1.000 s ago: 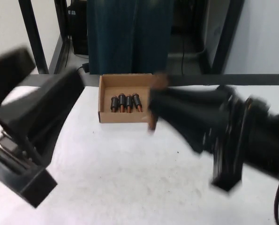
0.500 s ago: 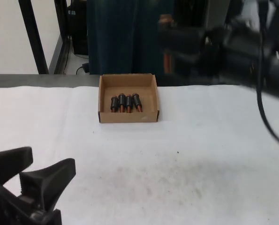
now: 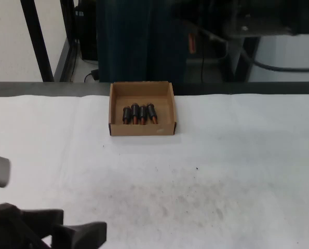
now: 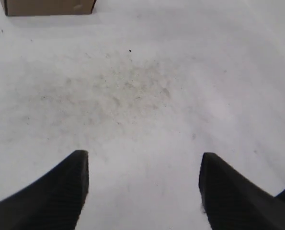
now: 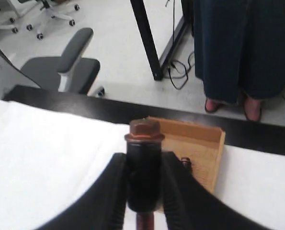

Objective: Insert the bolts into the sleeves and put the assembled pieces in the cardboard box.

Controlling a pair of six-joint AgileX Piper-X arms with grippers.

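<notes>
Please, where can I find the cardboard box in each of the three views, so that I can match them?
High view: box a little left of centre, toward the far side.
Left wrist view: box far beyond the open left fingers, its front wall showing.
Right wrist view: box just behind the piece held in the right fingers.
Shared landmark: the white cover under the box.

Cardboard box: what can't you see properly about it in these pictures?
- Right wrist view: the right claw and its bolt-and-sleeve piece hide part of the cardboard box.
- Left wrist view: the picture's edge cuts the box off; just an outer wall shows.
- High view: the four pieces in the box are too small to tell how deep each bolt sits.
</notes>
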